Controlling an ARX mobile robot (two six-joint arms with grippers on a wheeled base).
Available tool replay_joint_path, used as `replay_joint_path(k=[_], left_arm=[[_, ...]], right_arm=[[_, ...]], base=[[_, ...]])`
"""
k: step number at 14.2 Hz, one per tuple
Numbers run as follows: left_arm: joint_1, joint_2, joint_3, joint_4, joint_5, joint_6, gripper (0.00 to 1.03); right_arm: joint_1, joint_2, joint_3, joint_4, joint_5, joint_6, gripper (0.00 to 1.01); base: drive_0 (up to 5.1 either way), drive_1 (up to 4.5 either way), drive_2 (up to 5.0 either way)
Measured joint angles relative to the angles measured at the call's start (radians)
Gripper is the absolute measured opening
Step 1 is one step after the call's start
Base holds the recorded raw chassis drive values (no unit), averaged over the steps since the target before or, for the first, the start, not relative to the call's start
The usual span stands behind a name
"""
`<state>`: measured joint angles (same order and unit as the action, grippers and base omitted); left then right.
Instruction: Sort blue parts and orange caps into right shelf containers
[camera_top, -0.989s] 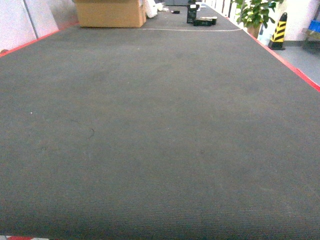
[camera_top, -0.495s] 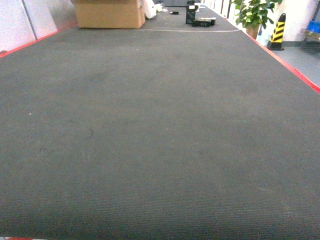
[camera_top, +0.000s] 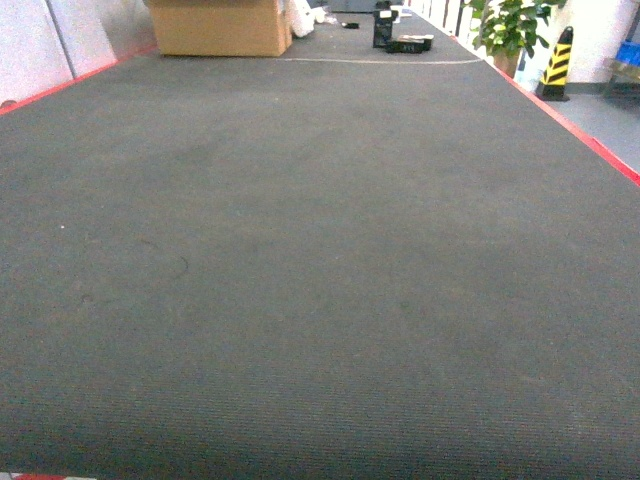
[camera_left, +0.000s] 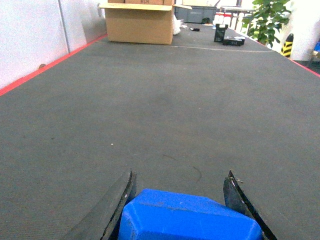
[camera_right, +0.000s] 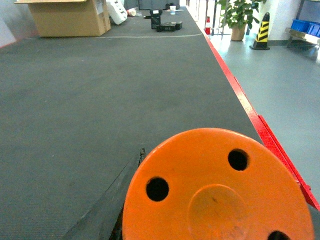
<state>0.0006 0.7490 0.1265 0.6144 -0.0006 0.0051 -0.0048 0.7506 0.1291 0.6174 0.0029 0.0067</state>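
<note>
- The left pincer (camera_left: 180, 200) is closed on a blue part (camera_left: 190, 217), a dark finger (camera_left: 120, 202) pressed to each side, well above the surface (camera_left: 160, 100).
- The right pincer (camera_right: 210, 210) grips an orange cap (camera_right: 215, 190); only its left finger (camera_right: 112, 200) shows.
- Neither arm appears in the head view.

We see an orange cap (camera_right: 217, 187) filling the lower part, its flat top with small holes facing us. One dark finger (camera_right: 107, 207) of the right tool touches its left side. Behind lies the dark tabletop (camera_right: 100, 85) with a red edge.
</note>
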Motion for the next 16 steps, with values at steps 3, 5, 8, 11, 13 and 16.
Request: replay_joint_path(k=[3, 5, 8, 11, 13, 16], left_arm=[[0.001, 0.0, 0.0, 0.0, -0.003, -0.001, 0.46], [0.001, 0.0, 0.0, 0.0, -0.003, -0.001, 0.46], [0.001, 0.001, 0.0, 0.004, -0.002, -0.001, 0.46], [0.001, 0.001, 0.0, 0.003, -0.001, -0.001, 0.46], [0.001, 0.002, 0.0, 0.0, -0.001, -0.001, 0.46], [0.001, 0.002, 0.0, 0.002, 0.0, -0.001, 0.46]], right_arm=[[0.005, 0.0, 0.0, 0.001, -0.003, 0.0, 0.43], [0.005, 0.0, 0.0, -0.001, -0.004, 0.0, 0.43], [0.005, 0.0, 0.0, 0.001, -0.003, 0.0, 0.43], [0.005, 0.0, 0.0, -0.001, -0.003, 0.0, 0.43], [0.005, 0.0, 0.0, 0.0, -0.003, 0.0, 0.43], [0.005, 0.0, 0.0, 0.0, -0.003, 0.0, 0.43]], base=[[3.2, -1.66, -1.7], [4.6, -3.72, -1.5], [4.9, -3.48, -1.2], [5.0, -2.66, -2.0], [5.0, -2.42, -2.4], [5.0, -2.47, -2.5]])
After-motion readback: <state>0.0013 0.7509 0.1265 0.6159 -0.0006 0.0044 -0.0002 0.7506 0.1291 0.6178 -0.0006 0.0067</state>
